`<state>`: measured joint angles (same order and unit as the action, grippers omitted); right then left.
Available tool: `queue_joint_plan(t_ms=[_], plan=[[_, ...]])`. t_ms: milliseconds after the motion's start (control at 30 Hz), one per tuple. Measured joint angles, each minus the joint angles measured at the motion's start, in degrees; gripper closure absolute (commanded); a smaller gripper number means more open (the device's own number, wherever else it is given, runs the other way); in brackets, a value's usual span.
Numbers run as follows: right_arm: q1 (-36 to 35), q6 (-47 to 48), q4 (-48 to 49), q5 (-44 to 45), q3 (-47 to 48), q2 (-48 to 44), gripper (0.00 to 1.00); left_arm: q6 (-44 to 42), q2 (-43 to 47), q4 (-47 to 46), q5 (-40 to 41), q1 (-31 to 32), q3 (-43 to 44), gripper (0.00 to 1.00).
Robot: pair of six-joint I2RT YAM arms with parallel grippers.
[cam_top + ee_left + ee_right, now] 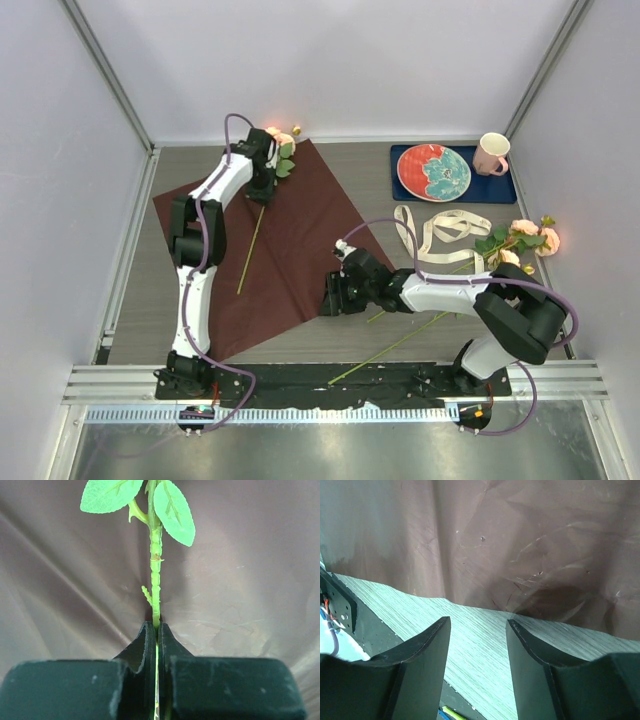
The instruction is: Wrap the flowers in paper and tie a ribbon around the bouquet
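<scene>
Stem [155, 575] of one rose is pinched in your left gripper [156, 628] near the far corner of the paper [300, 235], apparently for laying down; your right gripper [477, 630], fingers spread, hovers beside its near edge.

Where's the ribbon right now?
Top view, right side: the ribbon lies loose between the blue mat and the right arm, left of the spare roses.
</scene>
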<state>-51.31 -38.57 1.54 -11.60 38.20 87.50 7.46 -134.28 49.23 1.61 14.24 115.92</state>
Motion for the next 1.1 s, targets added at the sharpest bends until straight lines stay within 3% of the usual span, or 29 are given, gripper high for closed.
queue_joint_plan(t_ms=[533,733,833,933,1100], plan=[[0.0,-0.1,-6.6,1.0,1.2,-2.9,0.45,-5.1,0.0,0.3,-2.8,0.0,5.2,1.0],[0.0,0.5,-7.6,1.4,2.0,-3.1,0.45,-8.2,-1.5,0.8,-2.7,0.0,7.4,0.94],[0.0,0.9,-8.9,2.1,2.6,-3.7,0.45,-9.0,-2.3,0.9,-2.7,0.0,7.7,0.84],[0.0,1.0,-13.0,6.3,4.1,-5.9,0.39,-9.5,-3.3,0.9,-1.6,0.0,7.9,0.59],[1.7,-2.0,-21.8,17.4,7.3,-12.4,0.27,-8.9,-4.5,1.9,1.3,0.0,10.8,0.47]])
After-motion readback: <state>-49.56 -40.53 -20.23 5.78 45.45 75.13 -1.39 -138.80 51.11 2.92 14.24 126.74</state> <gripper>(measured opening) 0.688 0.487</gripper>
